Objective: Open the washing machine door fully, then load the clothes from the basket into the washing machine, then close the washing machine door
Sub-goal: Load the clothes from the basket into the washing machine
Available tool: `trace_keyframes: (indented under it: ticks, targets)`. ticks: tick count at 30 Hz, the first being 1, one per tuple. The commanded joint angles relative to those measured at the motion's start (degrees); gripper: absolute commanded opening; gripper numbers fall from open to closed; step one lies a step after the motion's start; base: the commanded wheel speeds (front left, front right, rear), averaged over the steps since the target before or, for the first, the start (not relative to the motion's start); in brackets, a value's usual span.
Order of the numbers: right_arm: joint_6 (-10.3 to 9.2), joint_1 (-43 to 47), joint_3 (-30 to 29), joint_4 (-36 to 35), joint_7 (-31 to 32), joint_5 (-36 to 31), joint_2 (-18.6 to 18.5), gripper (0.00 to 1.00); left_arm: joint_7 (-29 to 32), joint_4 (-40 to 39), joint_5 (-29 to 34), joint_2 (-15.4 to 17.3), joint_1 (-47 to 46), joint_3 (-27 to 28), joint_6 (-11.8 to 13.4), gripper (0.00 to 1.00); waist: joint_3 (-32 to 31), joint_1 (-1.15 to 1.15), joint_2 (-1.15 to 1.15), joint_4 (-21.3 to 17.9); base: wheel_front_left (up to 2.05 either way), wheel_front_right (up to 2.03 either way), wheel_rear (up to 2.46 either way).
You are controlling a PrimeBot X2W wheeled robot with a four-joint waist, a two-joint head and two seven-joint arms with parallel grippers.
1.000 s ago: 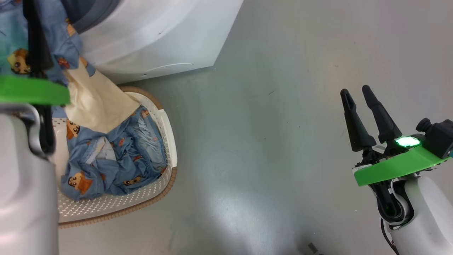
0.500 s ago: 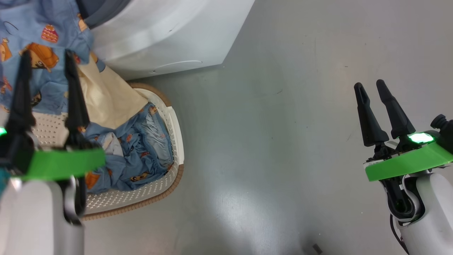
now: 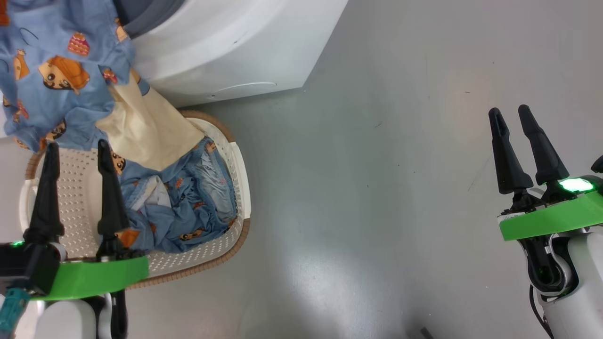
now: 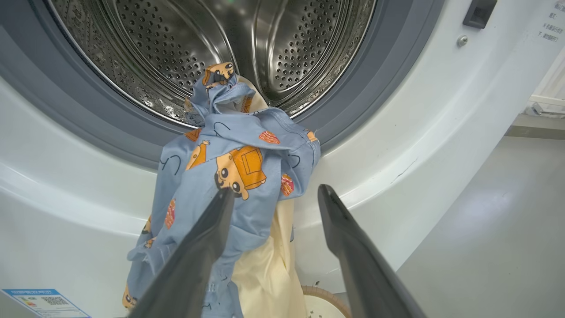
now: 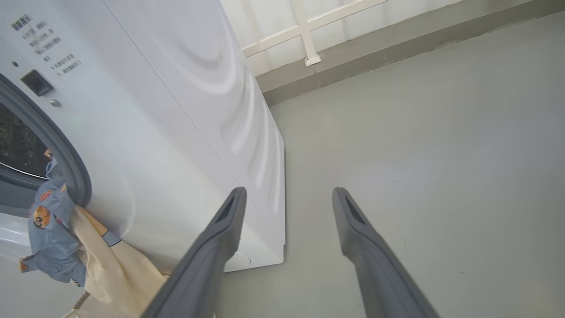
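Note:
A light-blue garment (image 4: 229, 176) with orange cartoon faces hangs over the grey gasket (image 4: 88, 119) of the washing machine (image 3: 226, 47). Its top lies in the steel drum (image 4: 176, 48), and its cream part (image 3: 146, 132) trails down into the basket (image 3: 216, 254). More blue clothes (image 3: 183, 207) lie in the basket. My left gripper (image 3: 77, 150) stands open over the basket, holding nothing. The left gripper (image 4: 273, 196) points at the hanging garment. My right gripper (image 3: 511, 113) is open over bare floor at the right. The door is out of view.
Grey floor (image 3: 377, 188) spreads right of the basket and machine. A wall base with a white frame (image 5: 309, 44) runs behind the washer. A blue label sticker (image 4: 44, 302) sits low on the washer front.
My left gripper drew back from the garment toward the basket, still open. The garment stays draped out of the drum. The head camera shifted, sliding the scene to the right.

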Motion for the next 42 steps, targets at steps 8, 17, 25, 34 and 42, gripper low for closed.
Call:
trace_keyframes:
  ticks: [8,17,25,34,42]
  targets:
    - [0.36,2.2,0.6,-2.2,-0.3,-1.2,-0.8,1.00,-0.2,-0.8,-2.1,-0.5,2.4,1.1,1.0,1.00,0.0,0.00,0.00,0.3,0.00,0.00,0.00]
    - [0.36,2.1,0.9,-2.4,-0.3,-1.3,-0.8,1.00,-0.2,0.6,-2.8,-0.8,1.7,2.1,0.5,1.00,-0.1,0.00,0.00,0.2,0.00,0.00,0.00]
    - [0.36,1.6,1.2,-2.3,-0.3,-1.3,-0.4,1.00,0.2,8.3,-5.6,0.4,-2.4,2.8,-2.1,1.00,0.5,0.00,0.00,-0.1,0.00,0.00,0.00]
    - [0.36,0.3,2.7,-2.0,-0.3,-1.1,0.0,1.00,1.6,29.9,-8.5,4.7,-14.8,5.6,-3.1,1.00,1.3,0.00,0.00,-1.4,0.00,0.00,0.00]
    - [0.36,-0.7,3.4,-1.5,-0.3,-0.8,0.5,1.00,3.4,49.4,-11.1,7.9,-26.4,6.0,-5.5,1.00,2.1,0.00,0.00,-3.4,0.00,0.00,0.00]
